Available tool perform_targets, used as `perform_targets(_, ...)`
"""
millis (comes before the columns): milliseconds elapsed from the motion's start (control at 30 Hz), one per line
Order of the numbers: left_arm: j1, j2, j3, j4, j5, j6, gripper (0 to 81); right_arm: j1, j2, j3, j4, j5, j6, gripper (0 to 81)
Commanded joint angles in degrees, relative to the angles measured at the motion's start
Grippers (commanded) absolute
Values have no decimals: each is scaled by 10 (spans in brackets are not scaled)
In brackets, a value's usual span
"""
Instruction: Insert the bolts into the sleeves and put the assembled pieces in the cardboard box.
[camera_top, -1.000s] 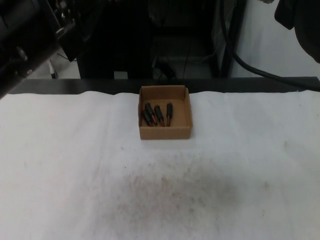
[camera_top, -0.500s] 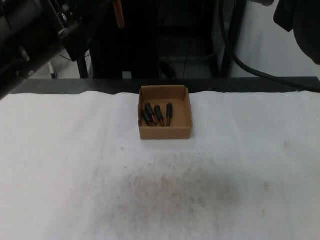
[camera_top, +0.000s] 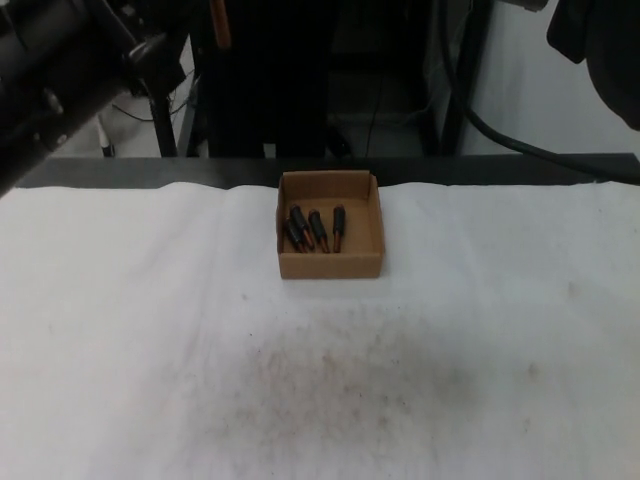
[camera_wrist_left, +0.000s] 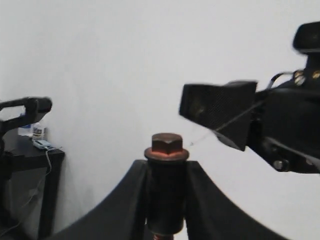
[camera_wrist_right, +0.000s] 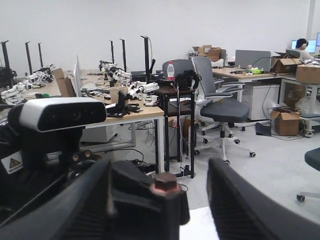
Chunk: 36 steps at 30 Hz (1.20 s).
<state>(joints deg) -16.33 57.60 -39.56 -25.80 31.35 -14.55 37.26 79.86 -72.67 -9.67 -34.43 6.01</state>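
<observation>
White cloth (camera_top: 120, 330) covers the bench. The cardboard box (camera_top: 330, 265) sits mid-bench near the far edge, with a few assembled pieces (camera_top: 317, 230) lying inside. The left gripper (camera_wrist_left: 166, 170) is up in the air, clamped on 1 sleeve (camera_wrist_left: 165, 200) with a bolt (camera_wrist_left: 166, 145) in it. The right gripper (camera_wrist_right: 160, 165) has its fingers spread apart and holds nothing.

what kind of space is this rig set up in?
Probably a robotics lab in an open-plan office: the right wrist view shows desks carrying other robot arms, swivel office chairs and cardboard boxes around the workstations.
</observation>
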Motion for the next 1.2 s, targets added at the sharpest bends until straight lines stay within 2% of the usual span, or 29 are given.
perform_targets(0, 3, -3, -15, 67, -9, 39, 2, -13, -11, -2, -17, 20, 1, 531)
perform_targets(133, 3, 5, -52, 216, -39, 133, 2, -28, -12, -2, -8, 22, 1, 531)
perform_targets(200, 3, 17, -69, 250, -53, 133, 2, -33, -12, -2, 12, 39, 1, 522)
perform_targets(233, 3, 24, -75, 258, -55, 131, 2, -35, -12, -2, 32, 53, 1, 491)
perform_targets(300, 3, 41, -92, 264, -56, 128, 2, -42, -12, -2, 76, 66, 0, 364)
perform_targets(433, 0, 72, -125, 264, -56, 128, 2, -58, -12, -2, 141, 72, 0, 11)
perform_targets(667, -3, 164, -194, 279, -39, 92, 2, -84, -12, -2, 219, 145, 0, 8)
perform_targets(900, -41, 309, -309, 367, -8, 72, 2, -111, -12, -2, 272, 144, 0, 8)
perform_targets(1167, -77, 493, -492, 480, -19, 49, 2, -134, -12, -2, 275, 143, 0, 8)
